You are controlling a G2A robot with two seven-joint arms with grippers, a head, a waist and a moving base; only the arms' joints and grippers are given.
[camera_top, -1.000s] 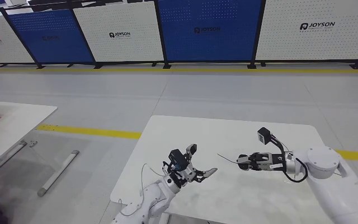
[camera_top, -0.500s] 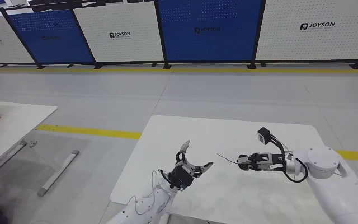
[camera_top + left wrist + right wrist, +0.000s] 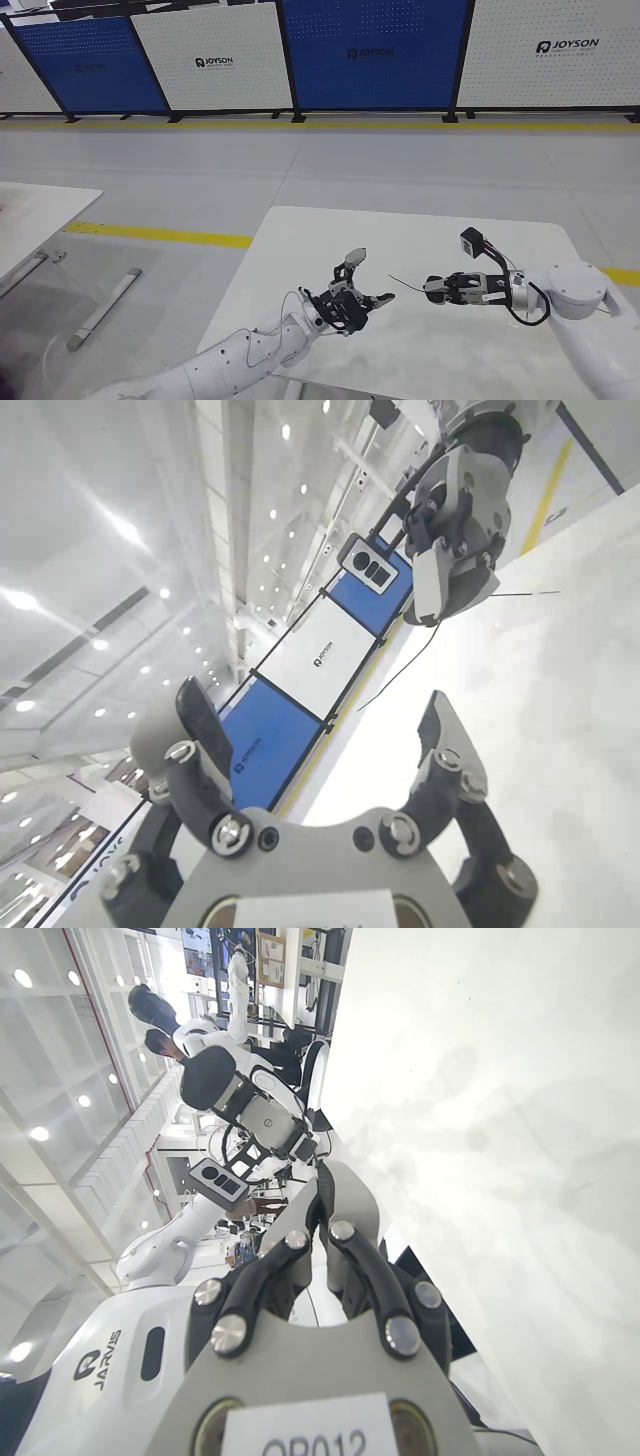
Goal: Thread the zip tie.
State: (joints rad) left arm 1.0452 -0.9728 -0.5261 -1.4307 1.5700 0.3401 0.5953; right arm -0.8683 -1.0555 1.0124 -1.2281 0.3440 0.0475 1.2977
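Observation:
A thin black zip tie (image 3: 405, 283) sticks out leftward from my right gripper (image 3: 430, 287), which is shut on one end of it high above the white table (image 3: 450, 235). In the left wrist view the zip tie (image 3: 400, 670) hangs as a long strand from that shut gripper (image 3: 425, 617), with a second short stretch beyond it. My left gripper (image 3: 368, 282) is open, its fingers spread on either side of the strand's free tip without touching it. In its own view the left gripper (image 3: 320, 720) holds nothing. The right gripper (image 3: 322, 1173) has its fingertips pressed together.
The table's left edge (image 3: 235, 290) lies just behind the left arm. A second white table (image 3: 40, 210) stands off to the left across the floor. Blue and white pegboard panels (image 3: 370, 55) line the far side.
My left gripper has moved right, toward the zip tie's free tip, and turned, staying open. The right gripper and the zip tie have kept still.

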